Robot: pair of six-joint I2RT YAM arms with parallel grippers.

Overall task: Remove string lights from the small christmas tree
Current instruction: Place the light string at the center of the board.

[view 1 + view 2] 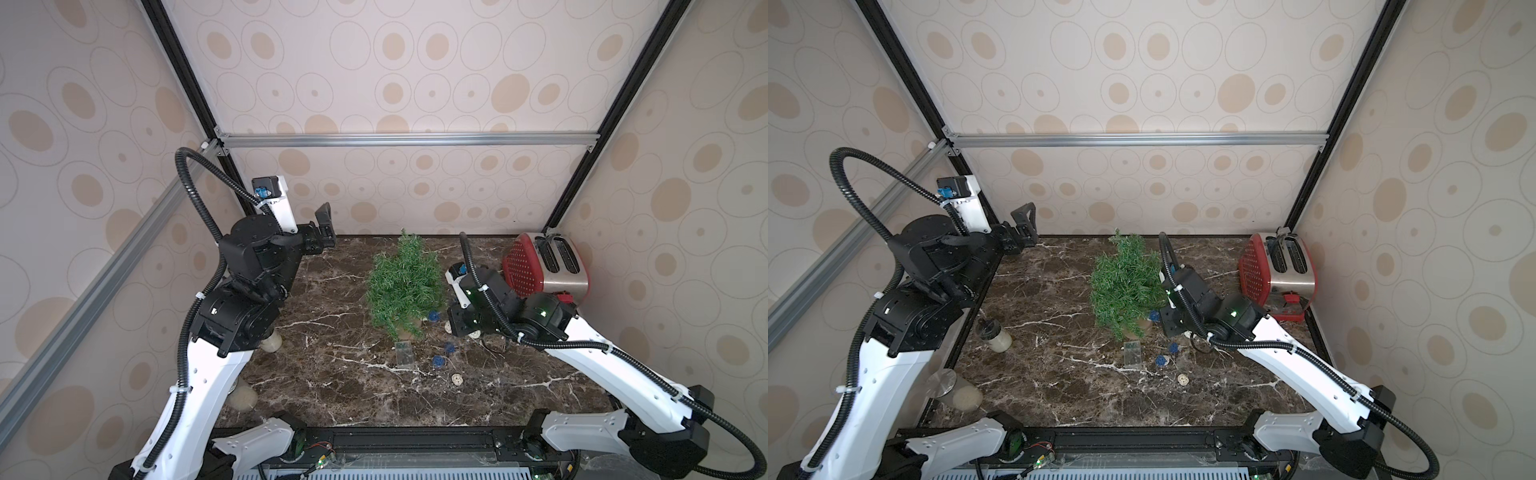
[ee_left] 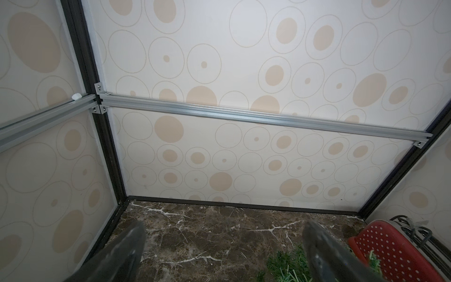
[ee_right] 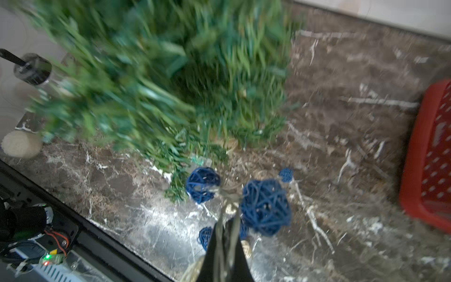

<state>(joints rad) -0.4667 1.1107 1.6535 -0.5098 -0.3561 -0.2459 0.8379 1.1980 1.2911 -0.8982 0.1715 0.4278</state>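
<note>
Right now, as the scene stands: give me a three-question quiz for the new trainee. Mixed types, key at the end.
1. True or false: the left gripper has its jaws shut.
2. What do the right gripper's jaws pinch? A) a branch of the small christmas tree B) the wire of the string lights C) the red toaster's lever
3. Short answer: where does the clear battery box lie?

Key:
1. False. The jaws stand wide open and hold nothing.
2. B.
3. Flat on the table, just in front of the small christmas tree's pot.
</note>
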